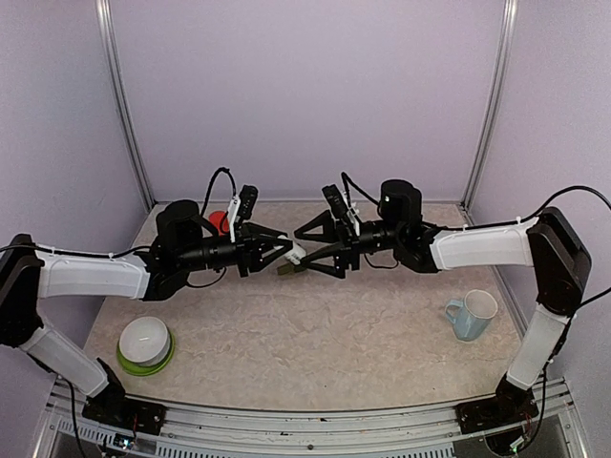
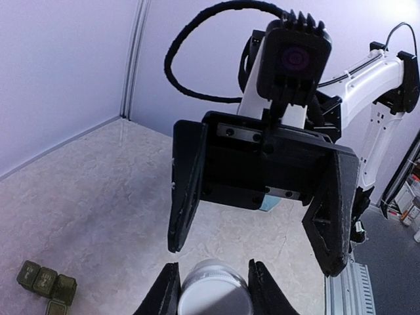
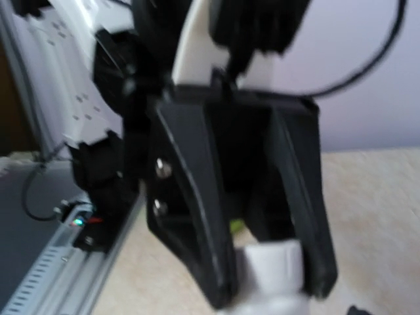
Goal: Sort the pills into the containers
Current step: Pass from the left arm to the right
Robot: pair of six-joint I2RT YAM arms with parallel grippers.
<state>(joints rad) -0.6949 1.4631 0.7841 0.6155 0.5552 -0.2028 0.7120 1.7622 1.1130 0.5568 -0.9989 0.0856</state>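
My left gripper [image 1: 286, 250] is shut on the small white bottle [image 1: 297, 254] and holds it above the table centre. In the left wrist view its fingers [image 2: 165, 294] clamp the bottle [image 2: 213, 294]. My right gripper [image 1: 303, 251] faces it with jaws wide open around the bottle's end, not touching it; it fills the left wrist view [image 2: 256, 256]. The blurred right wrist view shows the left gripper [image 3: 274, 292] pinching the bottle [image 3: 275, 262]. The dark green containers [image 1: 289, 270] lie on the table just below, also at the lower left of the left wrist view [image 2: 46, 281]. No pills show.
An orange-red bottle [image 1: 218, 221] stands at the back behind the left arm. A white bowl on a green plate [image 1: 145, 343] sits front left. A pale blue mug [image 1: 471, 315] stands front right. Purple walls enclose the table on three sides.
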